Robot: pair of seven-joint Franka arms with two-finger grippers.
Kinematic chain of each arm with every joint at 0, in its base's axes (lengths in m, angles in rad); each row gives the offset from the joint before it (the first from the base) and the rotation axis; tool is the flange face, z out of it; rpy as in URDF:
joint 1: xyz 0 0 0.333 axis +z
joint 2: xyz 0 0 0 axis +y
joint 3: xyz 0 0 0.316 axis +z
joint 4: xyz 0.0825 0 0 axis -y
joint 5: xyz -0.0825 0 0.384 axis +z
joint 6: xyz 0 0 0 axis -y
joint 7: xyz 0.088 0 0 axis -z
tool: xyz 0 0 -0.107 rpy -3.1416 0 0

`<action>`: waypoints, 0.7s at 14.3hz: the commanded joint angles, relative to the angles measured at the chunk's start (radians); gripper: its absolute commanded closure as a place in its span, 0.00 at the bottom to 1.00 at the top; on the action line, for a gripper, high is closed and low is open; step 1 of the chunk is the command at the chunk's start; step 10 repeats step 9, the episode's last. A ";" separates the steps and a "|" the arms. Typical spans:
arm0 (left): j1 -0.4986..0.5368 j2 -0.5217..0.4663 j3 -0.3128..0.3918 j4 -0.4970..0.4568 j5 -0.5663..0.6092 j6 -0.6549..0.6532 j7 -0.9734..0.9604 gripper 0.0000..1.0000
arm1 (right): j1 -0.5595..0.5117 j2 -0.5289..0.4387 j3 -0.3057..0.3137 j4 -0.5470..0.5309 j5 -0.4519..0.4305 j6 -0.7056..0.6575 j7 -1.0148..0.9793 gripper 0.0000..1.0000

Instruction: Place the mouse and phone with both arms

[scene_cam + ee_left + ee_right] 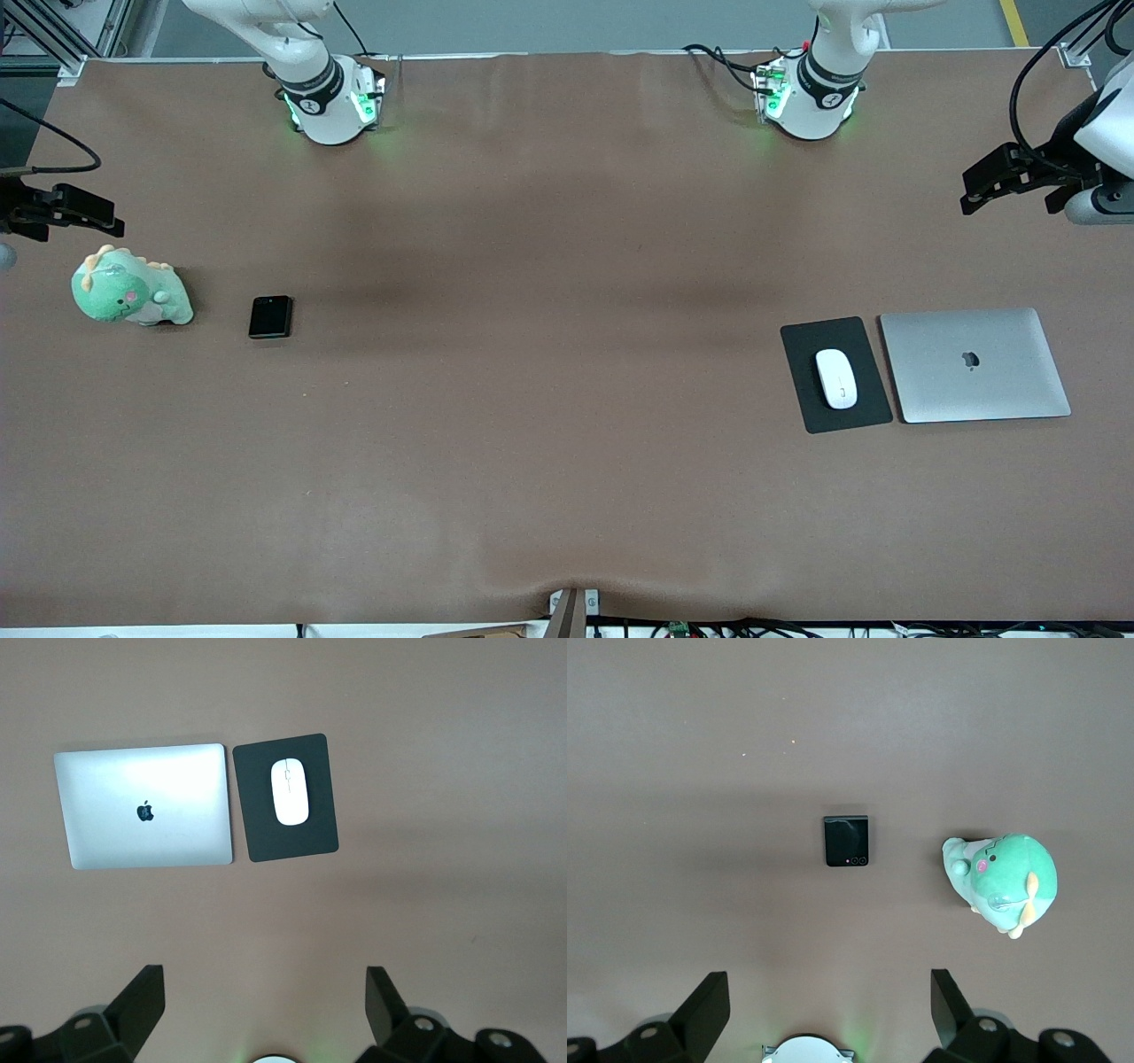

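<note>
The white mouse (836,378) lies on a black pad (802,346) beside a closed silver laptop (974,365), toward the left arm's end of the table. The mouse also shows in the left wrist view (290,791). The black phone (270,316) lies flat on the brown table toward the right arm's end and also shows in the right wrist view (846,841). My left gripper (1010,182) hangs open and empty, high over the table edge at its end (264,1005). My right gripper (89,213) hangs open and empty, high over its end (829,1005).
A green plush dinosaur (131,288) sits beside the phone, closer to the right arm's end of the table, and shows in the right wrist view (1005,881). The laptop (142,806) lies right next to the pad (257,824). No cloth covers the table.
</note>
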 commanded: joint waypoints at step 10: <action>0.003 -0.001 0.007 0.009 -0.011 -0.011 0.006 0.00 | -0.018 -0.043 0.000 -0.005 0.033 0.015 -0.091 0.00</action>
